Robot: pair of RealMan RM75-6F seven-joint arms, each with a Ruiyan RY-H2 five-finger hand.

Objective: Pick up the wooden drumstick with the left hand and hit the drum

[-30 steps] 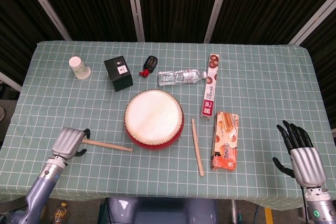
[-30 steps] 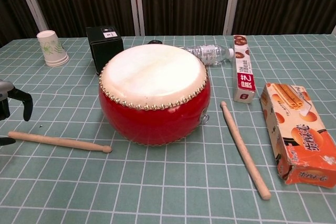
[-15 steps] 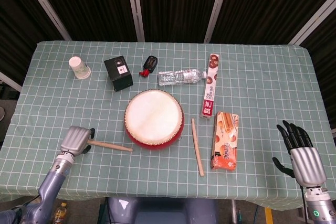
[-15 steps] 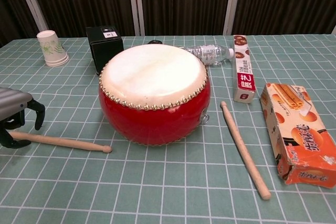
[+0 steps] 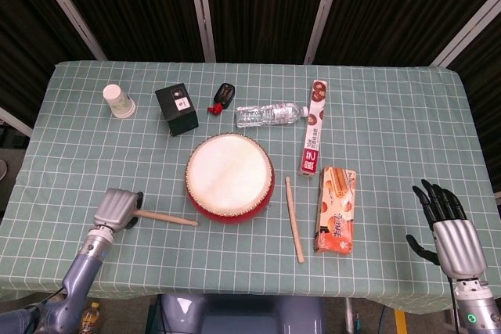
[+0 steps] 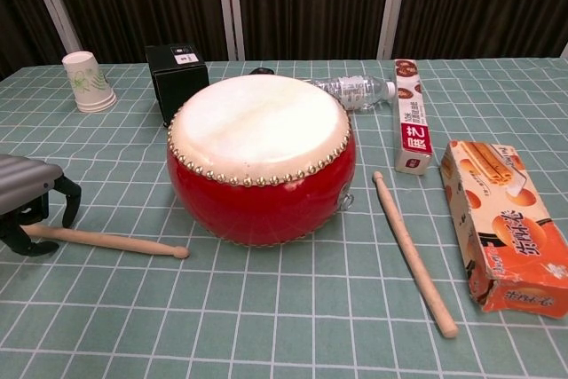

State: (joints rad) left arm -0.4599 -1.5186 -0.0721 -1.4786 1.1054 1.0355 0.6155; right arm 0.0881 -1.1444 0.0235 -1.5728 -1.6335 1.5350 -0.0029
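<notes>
Drum: glossy red shell, matt pale skin, metal studs. Drumstick: bare matt wood. Counter: checked cloth cover. Left hand: brushed metal back, black fingers.

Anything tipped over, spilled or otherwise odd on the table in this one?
The water bottle lies on its side behind the drum, with no spill visible. A second drumstick lies loose right of the drum. Nothing else stands out.
</notes>
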